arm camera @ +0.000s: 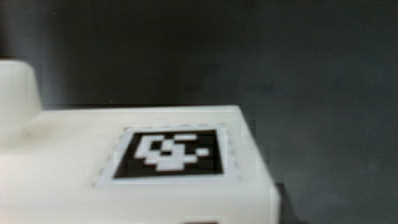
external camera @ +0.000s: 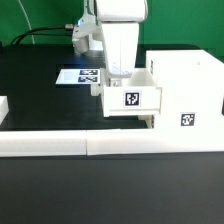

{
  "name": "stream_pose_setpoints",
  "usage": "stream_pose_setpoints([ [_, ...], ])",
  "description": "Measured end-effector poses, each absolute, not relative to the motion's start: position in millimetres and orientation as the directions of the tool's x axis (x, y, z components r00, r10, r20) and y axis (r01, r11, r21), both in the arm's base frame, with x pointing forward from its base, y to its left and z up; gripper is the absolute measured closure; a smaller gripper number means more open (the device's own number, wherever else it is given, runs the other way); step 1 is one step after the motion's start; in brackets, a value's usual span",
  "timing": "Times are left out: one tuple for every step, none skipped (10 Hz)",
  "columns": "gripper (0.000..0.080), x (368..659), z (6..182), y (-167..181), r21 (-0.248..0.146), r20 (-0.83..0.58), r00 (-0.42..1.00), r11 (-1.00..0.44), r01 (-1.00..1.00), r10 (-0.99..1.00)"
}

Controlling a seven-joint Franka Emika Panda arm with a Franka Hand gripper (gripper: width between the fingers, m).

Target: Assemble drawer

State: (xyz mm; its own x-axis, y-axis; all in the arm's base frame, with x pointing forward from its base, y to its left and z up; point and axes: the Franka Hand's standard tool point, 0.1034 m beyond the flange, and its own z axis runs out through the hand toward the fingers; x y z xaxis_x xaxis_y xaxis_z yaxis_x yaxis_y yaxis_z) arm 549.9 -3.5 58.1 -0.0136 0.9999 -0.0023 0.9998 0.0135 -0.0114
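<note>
The drawer's tall white shell (external camera: 185, 85) stands at the exterior view's right, with a tag low on its front. A shallow white tray (external camera: 132, 99) with a tag on its face sticks out of the shell's side, raised off the table. My gripper (external camera: 118, 76) comes straight down behind the tray's near wall and appears nearly shut; the fingertips are hidden behind the wall. In the wrist view the tray's tagged face (arm camera: 173, 152) fills the lower part, very close. The fingers do not show clearly there.
The marker board (external camera: 80, 76) lies on the black table behind the tray. Long low white bars (external camera: 90, 143) run across the front. A small white part (external camera: 3, 108) lies at the exterior view's left edge. A cable runs along the back.
</note>
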Motion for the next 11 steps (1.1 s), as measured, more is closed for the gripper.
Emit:
stream_pose_setpoints([
  [0.0757, 549.7, 58.0, -3.9, -0.012, -0.002, -0.013, 0.013, 1.000, 1.000],
  [0.0757, 549.4, 57.9, -4.3, -0.012, -0.002, -0.012, 0.012, 1.000, 1.000],
  [0.0757, 549.3, 57.8, -4.6, -0.013, -0.003, -0.012, 0.012, 1.000, 1.000],
  [0.0757, 549.0, 57.4, -4.3, -0.014, -0.002, -0.012, 0.012, 1.000, 1.000],
  [0.0757, 548.5, 56.2, -2.4, -0.016, -0.001, -0.015, 0.015, 1.000, 1.000],
  [0.0757, 548.5, 56.2, 0.7, -0.015, 0.000, -0.020, 0.020, 1.000, 1.000],
  [0.0757, 548.6, 56.2, 1.5, -0.015, -0.002, -0.022, 0.022, 1.000, 1.000],
  [0.0757, 548.5, 56.2, 1.4, -0.016, -0.004, -0.021, 0.020, 1.000, 1.000],
  [0.0757, 548.6, 56.3, 0.7, -0.015, -0.004, -0.014, 0.014, 1.000, 1.000],
  [0.0757, 549.4, 56.3, -3.4, -0.009, 0.000, 0.000, 0.000, 1.000, 1.000],
  [0.0757, 549.3, 56.3, -3.7, -0.010, -0.001, 0.000, 0.000, 1.000, 1.000],
])
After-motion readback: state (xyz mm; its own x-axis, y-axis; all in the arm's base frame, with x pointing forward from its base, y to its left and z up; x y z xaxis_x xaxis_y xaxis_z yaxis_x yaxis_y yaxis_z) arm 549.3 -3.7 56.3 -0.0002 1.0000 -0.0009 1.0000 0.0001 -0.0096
